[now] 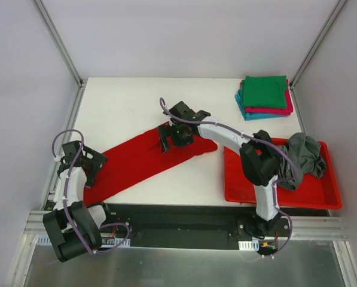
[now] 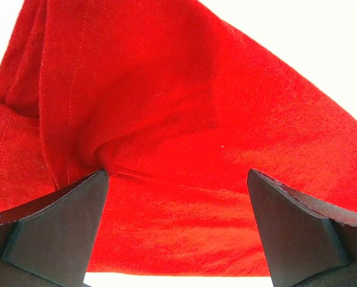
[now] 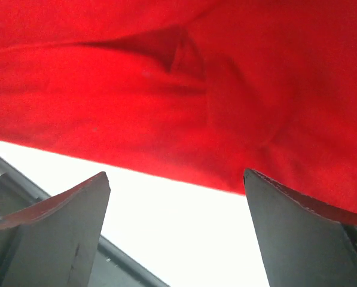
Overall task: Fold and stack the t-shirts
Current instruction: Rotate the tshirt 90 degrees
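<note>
The bright red t-shirt [image 1: 139, 161] lies as a long folded strip running diagonally across the white table [image 1: 130, 101]. My left gripper [image 1: 89, 164] is open over the strip's near left end; in the left wrist view red cloth [image 2: 178, 149] fills the space between the spread fingers [image 2: 58, 233]. My right gripper [image 1: 177, 136] is open at the strip's far right end; the right wrist view shows the red cloth edge [image 3: 178, 107] just beyond the spread fingers [image 3: 298, 239], bare table between them. Folded green [image 1: 265, 91], magenta [image 1: 283, 110] and teal [image 1: 256, 115] shirts are stacked at the back right.
A red plastic tray [image 1: 322, 194] at the right front holds a crumpled dark grey shirt [image 1: 301, 158]. The right arm reaches across the tray's left side. Metal frame posts [image 1: 58, 42] rise at both back corners. The table's near edge [image 3: 130, 263] shows in the right wrist view.
</note>
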